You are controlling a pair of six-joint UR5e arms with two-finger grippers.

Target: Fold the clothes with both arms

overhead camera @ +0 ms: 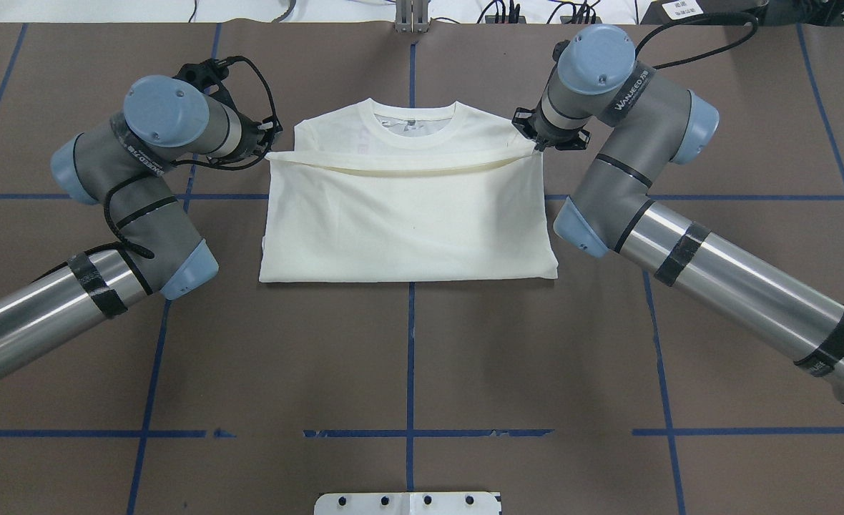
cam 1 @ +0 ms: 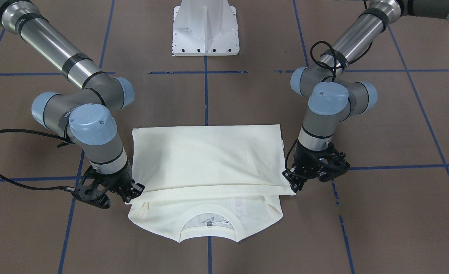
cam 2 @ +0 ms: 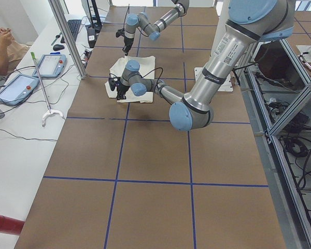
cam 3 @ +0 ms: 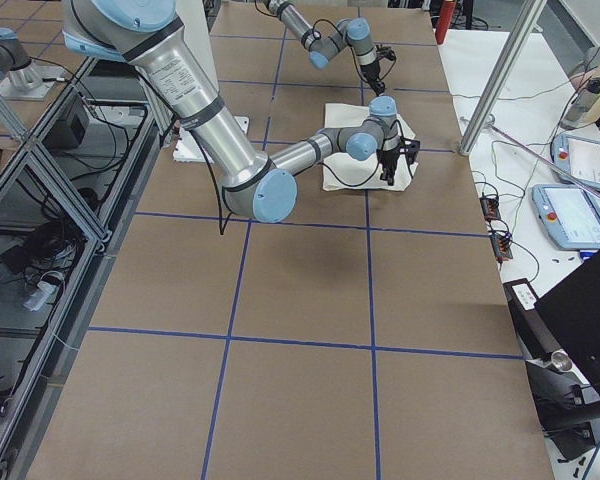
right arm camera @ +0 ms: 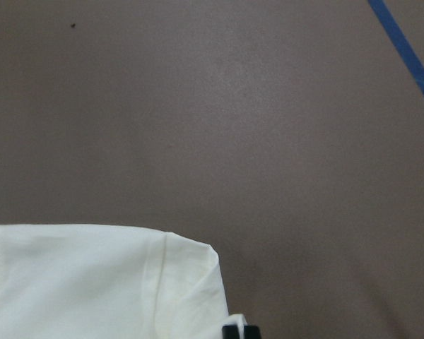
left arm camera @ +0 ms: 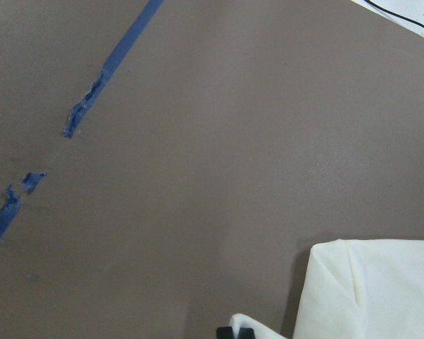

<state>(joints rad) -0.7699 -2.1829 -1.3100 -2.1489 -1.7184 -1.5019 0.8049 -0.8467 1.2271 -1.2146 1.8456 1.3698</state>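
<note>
The jaws of the right arm are pressed together on cloth, and those of the left arm are starting to open: those of the left arm (overhead camera: 139, 193) are at one corner (overhead camera: 270, 154) of the doubled-over hem, and those of the right arm (overhead camera: 629, 179) pinch the other corner (overhead camera: 538, 149). A scrap of white is caught at the black tips in each wrist view. The brown tabletop (overhead camera: 286, 357) is crossed by blue tape lines (overhead camera: 410, 343), and the cream T-shirt (overhead camera: 408, 222) lies across the centre line, on the side far from the robot's base. Its lower half is folded up over the chest, with the crease (overhead camera: 408, 279) nearest the robot. The leading edge (overhead camera: 404, 163) is stretched between the two grips and held slightly off the layer beneath, just short of the collar (overhead camera: 409, 137). The step in hand is judged to be the laying-down of this fold. It would be done well if both corners were carried at one height and one pace, so that the edge is kept straight and square to the centre line. Light tension should be kept across the edge so that no slack is trapped in the middle. The corners should be lowered onto the shoulders before the grips are let go, and both should be released together. A skewed edge would be the likely fault if one side were advanced ahead of the other.
</note>
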